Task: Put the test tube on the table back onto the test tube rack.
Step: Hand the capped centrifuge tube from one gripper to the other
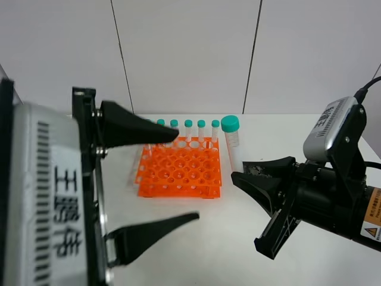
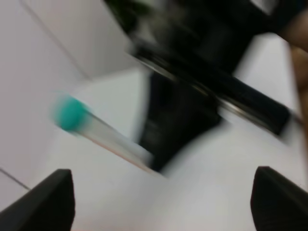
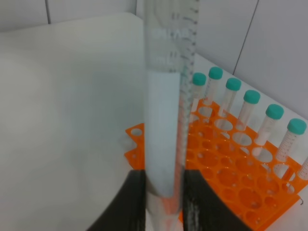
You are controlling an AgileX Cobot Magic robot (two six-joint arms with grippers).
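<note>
One test tube [image 3: 166, 96], clamped low on its barrel by the right gripper [image 3: 163, 192], looks light, stiff and slippery; the left gripper [image 1: 187, 174] gapes empty.

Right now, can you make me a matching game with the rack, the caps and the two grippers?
Things:
1. rack
2. caps
3. left gripper
4. right gripper

Colours and states:
a. open, holding nothing
b. orange
c. shut on a tube
d. teal

Pairs: 1-b, 2-d, 3-a, 4-c
</note>
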